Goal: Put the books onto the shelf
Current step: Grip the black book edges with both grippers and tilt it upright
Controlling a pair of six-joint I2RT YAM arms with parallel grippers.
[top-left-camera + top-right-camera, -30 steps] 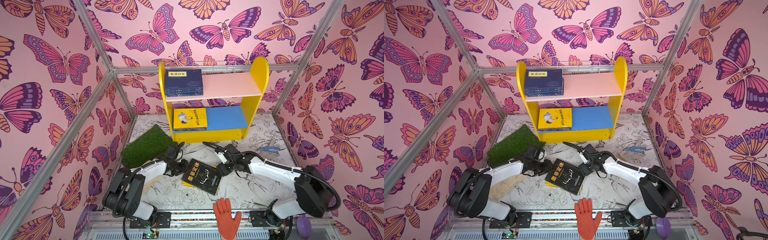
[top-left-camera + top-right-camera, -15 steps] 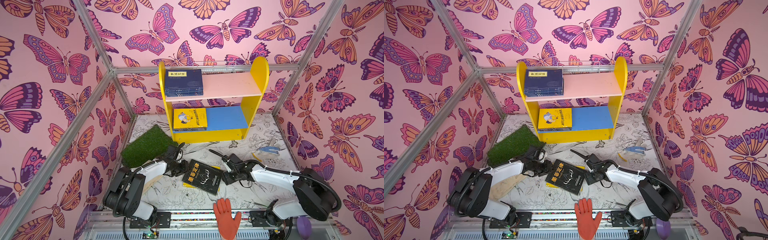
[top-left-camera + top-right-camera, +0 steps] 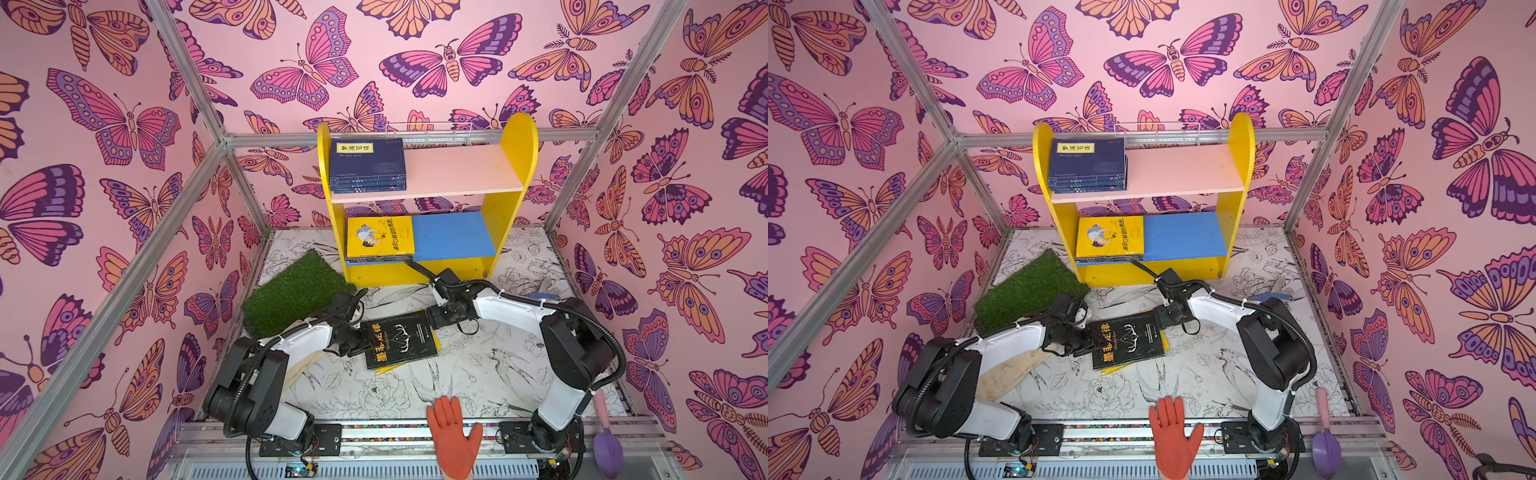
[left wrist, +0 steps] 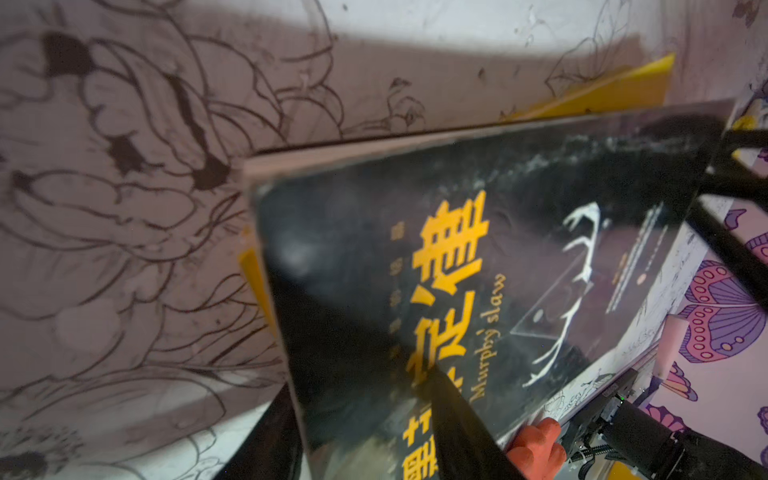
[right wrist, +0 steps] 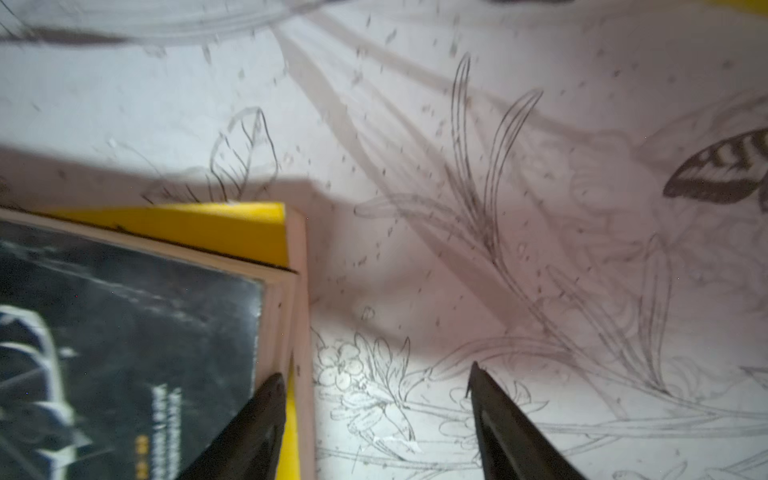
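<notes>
A black book with white antlers lies on the floor on top of a yellow book. My left gripper straddles the black book's left edge, one finger over the cover and the other below it, with the jaws still apart. My right gripper is open at the stack's right edge; one finger touches the edge and the other is over bare floor. The shelf holds navy books on its pink board and yellow books on its blue board.
A green grass mat lies left of the shelf. A wooden board sits under the left arm. An orange glove and a purple scoop rest at the front rail. A blue brush lies behind the right arm.
The right gripper drew back, then came up against the stack's right edge. The black book has turned and slid towards the left gripper, whose jaws have narrowed round its edge.
</notes>
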